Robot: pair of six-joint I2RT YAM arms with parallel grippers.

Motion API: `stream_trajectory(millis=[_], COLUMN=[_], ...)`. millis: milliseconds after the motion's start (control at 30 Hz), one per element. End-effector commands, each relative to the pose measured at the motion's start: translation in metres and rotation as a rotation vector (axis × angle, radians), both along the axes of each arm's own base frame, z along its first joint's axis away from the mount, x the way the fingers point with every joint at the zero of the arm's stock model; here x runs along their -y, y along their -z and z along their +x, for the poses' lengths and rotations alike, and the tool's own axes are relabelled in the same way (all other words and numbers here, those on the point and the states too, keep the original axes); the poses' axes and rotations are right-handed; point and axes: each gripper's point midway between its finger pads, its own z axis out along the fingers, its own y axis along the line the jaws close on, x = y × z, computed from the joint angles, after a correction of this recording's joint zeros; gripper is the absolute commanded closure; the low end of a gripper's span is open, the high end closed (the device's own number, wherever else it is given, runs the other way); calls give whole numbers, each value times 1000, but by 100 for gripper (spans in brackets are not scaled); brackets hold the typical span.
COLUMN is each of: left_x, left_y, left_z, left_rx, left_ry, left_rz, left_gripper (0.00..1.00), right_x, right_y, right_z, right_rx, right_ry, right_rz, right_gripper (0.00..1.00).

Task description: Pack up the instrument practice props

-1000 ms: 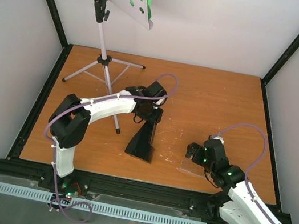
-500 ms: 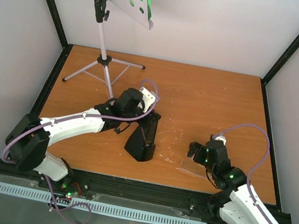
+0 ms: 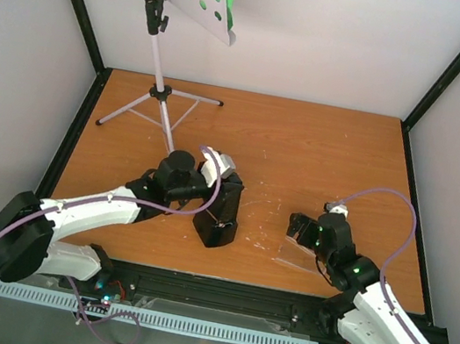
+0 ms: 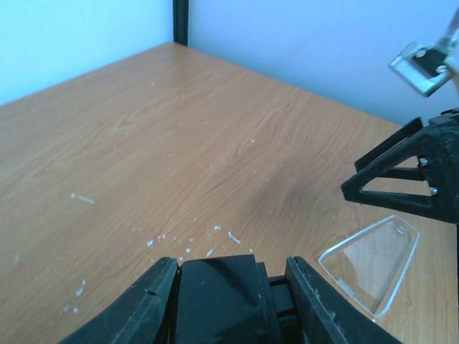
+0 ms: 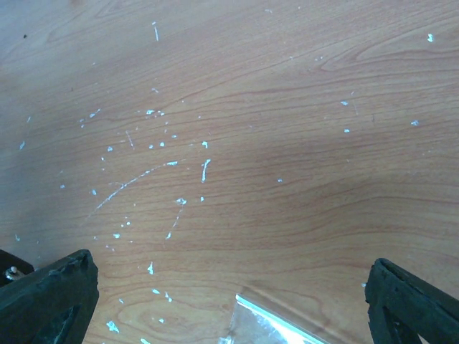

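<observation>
Left arm (image 3: 90, 205), white with black joints, stretches low and forward from the near edge, its end effector (image 3: 223, 189) clamped on a small black pyramid metronome (image 3: 219, 224). Right arm (image 3: 383, 315) bends inward, its end effector (image 3: 298, 230) spread wide just above the wooden worktop (image 3: 331, 154).

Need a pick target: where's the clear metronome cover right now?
Top view: the clear cover lies flat on the table, right of centre near the front edge, to the right of the metronome and by the right arm's open jaws.
</observation>
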Motion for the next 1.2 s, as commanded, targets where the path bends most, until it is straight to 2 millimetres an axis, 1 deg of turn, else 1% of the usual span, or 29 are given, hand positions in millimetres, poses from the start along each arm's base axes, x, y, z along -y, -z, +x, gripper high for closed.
stream_trajectory(millis=[0, 133, 200, 333, 400, 567, 667, 800, 867, 967, 1033, 1133, 1167], left_x=[9, 13, 15, 14, 11, 3, -1, -4, -6, -11, -16, -27, -32], left_y=[-74, -78, -75, -57, -46, -17, -12, -8, -11, -22, -37, -65, -71], left_z=[-9, -9, -12, -15, -15, -23, -27, -32, -34, -36, -35, -33, -33], left_rx=[270, 316, 326, 310, 290, 225, 203, 163, 140, 111, 84, 41, 7], left_ry=[70, 86, 107, 121, 108, 104, 106, 107, 101, 76, 39, -34, -64], left_rz=[-185, -213, -224, -204, -178, -133, -126, -122, -138, -177, -209, -269, -288], left_gripper=[70, 69, 69, 66, 65, 60, 56, 45, 37, 23, 15, 4, 1], right_x=[-1, -3, -4, -8, -9, -8, -8, -8, -9, -14, -18, -27, -32], right_y=[-6, -5, -4, -2, 0, 1, 0, -1, -3, -8, -15, -34, -41], right_z=[7, 10, 11, 13, 13, 13, 13, 12, 12, 11, 11, 12, 13], right_rx=[32, 34, 36, 37, 34, 36, 38, 40, 47, 59, 69, 108, 122], right_ry=[21, 23, 23, 13, 12, 17, 14, 13, 5, -25, -54, -119, -149], right_rz=[18, 28, 34, 48, 51, 56, 51, 55, 61, 67, 69, 75, 81], right_gripper=[0, 0, 0, 0, 0, 0, 0, 0, 0, 0, 0, 0, 0])
